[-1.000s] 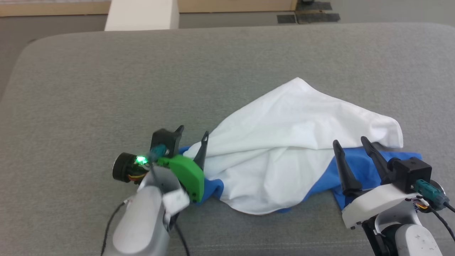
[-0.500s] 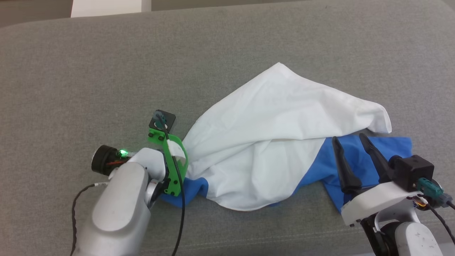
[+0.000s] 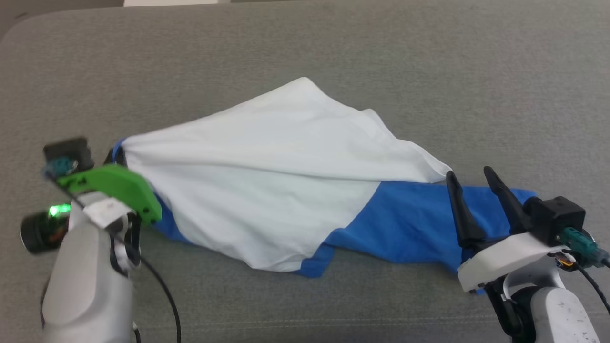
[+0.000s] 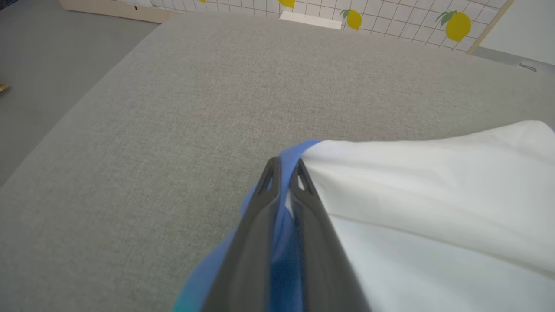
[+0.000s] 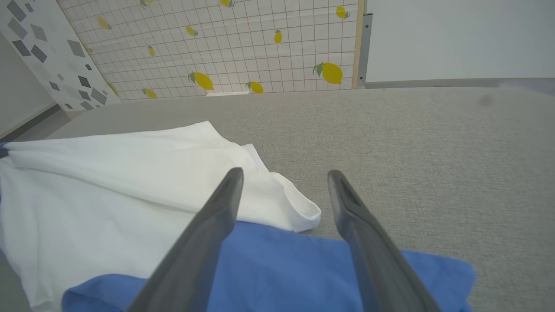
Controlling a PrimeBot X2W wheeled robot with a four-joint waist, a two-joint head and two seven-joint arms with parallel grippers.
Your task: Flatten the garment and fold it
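The garment (image 3: 267,176), a white T-shirt with royal-blue parts, lies stretched sideways across the grey cushion. My left gripper (image 3: 116,155) is shut on its blue left edge; in the left wrist view the two dark fingers (image 4: 271,190) pinch blue cloth of the garment (image 4: 433,190) between them. My right gripper (image 3: 469,176) hovers open above the blue right end of the shirt, nothing between its fingers. In the right wrist view the spread fingers (image 5: 225,203) frame the garment (image 5: 130,182), white folds over a blue layer.
The broad grey cushion (image 3: 305,47) stretches bare behind and in front of the shirt; its rounded left corner (image 3: 19,33) drops to the floor. A lemon-patterned grid wall (image 5: 243,47) stands beyond the far edge.
My left gripper has shut on the shirt's blue edge and pulled it far to the left, drawing the bunched cloth out long. The right gripper stays open in place. The head camera moved closer to the cushion.
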